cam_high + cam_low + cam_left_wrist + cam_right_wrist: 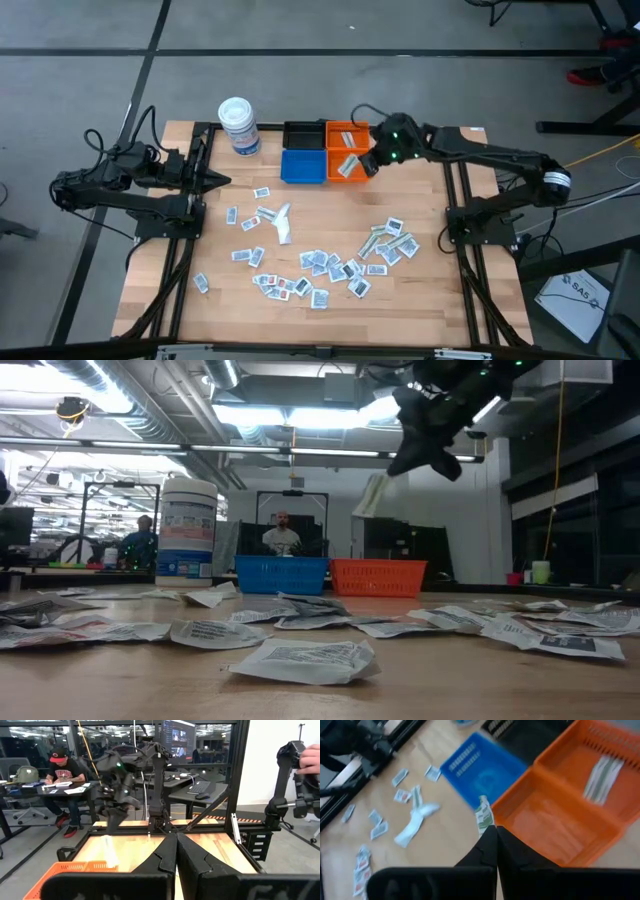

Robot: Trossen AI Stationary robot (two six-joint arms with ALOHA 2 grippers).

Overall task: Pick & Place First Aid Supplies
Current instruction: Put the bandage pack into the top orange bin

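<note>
Fingers of your right gripper are pinched shut on one sachet, a thin white strip with green print sticking out past the fingertips. In the high view that right gripper sits over the near bay of the orange bin, toward the table's far edge, right of the middle. In the low view the sachet hangs tilted below the gripper, well above the orange bin, not touching it.

Orange bin has two bays; in the right wrist view its far bay holds a pale strip, and the near bay is empty. Blue bin stands just beside the orange one on its left; black bin stands behind the blue one, against the table's far edge.

Your left gripper is closed on nothing, fingers together, parked near the table's left edge, well apart from the bins. Left wrist view shows the same: left gripper with fingertips touching.

Remaining first aid supplies lie scattered flat over the middle and near half of the table, thickest toward the right, with a longer white strip near the centre.

White tub stands upright near the far edge, left of the bins.

Persons sit at desks in the room beyond.
</note>
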